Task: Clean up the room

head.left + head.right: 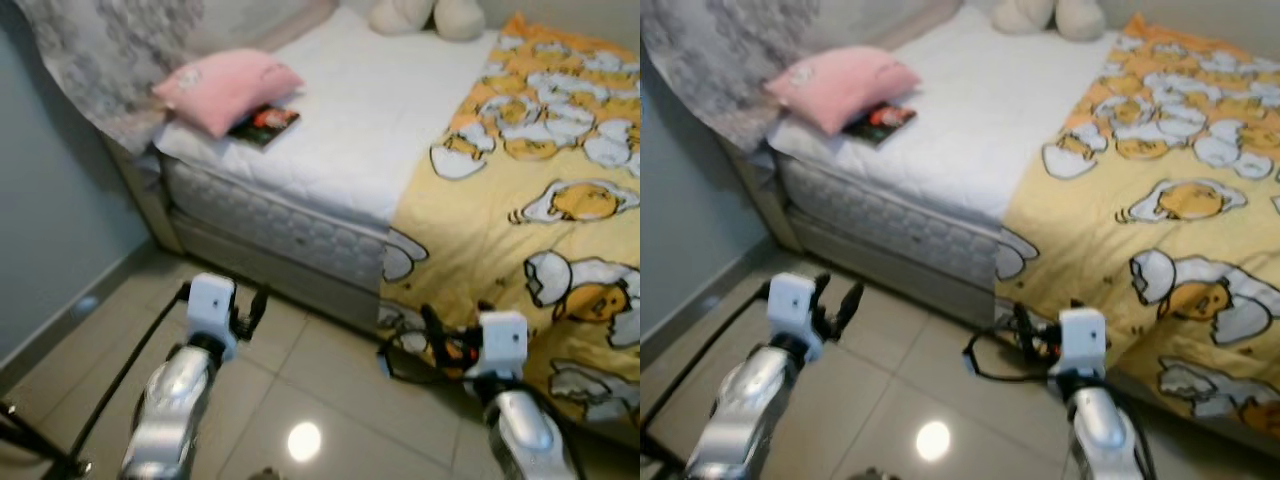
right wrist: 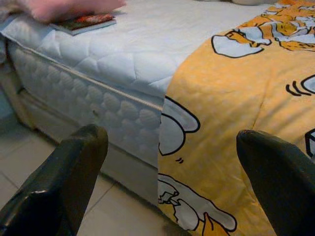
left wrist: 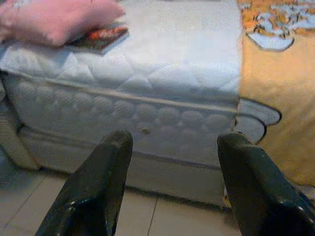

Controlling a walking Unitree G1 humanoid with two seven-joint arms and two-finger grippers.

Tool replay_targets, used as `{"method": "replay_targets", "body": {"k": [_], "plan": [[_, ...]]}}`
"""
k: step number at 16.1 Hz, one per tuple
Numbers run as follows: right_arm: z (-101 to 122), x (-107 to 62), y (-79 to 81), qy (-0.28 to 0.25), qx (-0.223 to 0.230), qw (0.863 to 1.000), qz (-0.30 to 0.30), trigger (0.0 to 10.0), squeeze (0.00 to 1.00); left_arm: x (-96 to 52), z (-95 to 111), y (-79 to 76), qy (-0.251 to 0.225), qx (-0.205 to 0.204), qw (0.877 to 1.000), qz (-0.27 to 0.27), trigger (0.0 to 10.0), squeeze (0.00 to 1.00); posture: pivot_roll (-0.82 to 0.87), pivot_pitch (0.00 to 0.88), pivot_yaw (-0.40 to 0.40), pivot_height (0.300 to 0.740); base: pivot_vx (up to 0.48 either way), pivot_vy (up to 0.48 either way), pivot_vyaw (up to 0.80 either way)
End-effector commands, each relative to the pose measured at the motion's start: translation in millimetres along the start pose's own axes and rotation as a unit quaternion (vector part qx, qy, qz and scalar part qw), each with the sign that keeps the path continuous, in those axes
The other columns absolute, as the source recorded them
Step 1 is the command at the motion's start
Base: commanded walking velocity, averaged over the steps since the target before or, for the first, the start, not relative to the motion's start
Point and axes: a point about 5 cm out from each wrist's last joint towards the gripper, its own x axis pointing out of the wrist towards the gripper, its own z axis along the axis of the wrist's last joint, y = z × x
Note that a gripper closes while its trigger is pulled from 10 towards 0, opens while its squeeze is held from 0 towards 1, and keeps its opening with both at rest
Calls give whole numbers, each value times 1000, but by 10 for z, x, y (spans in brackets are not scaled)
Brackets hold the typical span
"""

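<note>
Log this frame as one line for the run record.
phase: facing bed | left gripper: open, over floor | right gripper: open, near yellow blanket | book: under pink pillow edge

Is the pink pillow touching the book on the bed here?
Touching. In the left eye view the pink pillow lies over one end of the book; the left wrist view shows the same overlap, no gap.

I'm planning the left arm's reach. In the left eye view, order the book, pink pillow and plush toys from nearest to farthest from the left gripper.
From the left gripper:
1. Book, on the mattress corner.
2. Pink pillow, just behind it, overlapping the book.
3. Plush toys, at the bed's far end.
</note>
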Motion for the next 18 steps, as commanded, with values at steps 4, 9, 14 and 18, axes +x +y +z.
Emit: {"method": "replay_targets", "body": {"k": [4,9,14,18], "plan": [[4,27,12,8,-7,1000,7,10000,0,68,44,-5,-2,10,1000,2,10000,0,-30,0,24,740,0,0,177],[16,45,-11,0,6,1000,-5,10000,0,72,46,-26,1,27,1000,10,10000,0,-27,0,25,740,0,-480,470],[31,67,-15,-1,-6,1000,4,10000,0,79,50,-28,0,33,999,18,10000,0,-29,0,22,740,0,-478,89],[11,76,-13,2,-14,1000,9,10000,0,95,4,-1,14,20,999,44,10000,0,-31,0,22,740,0,-351,645]]}}
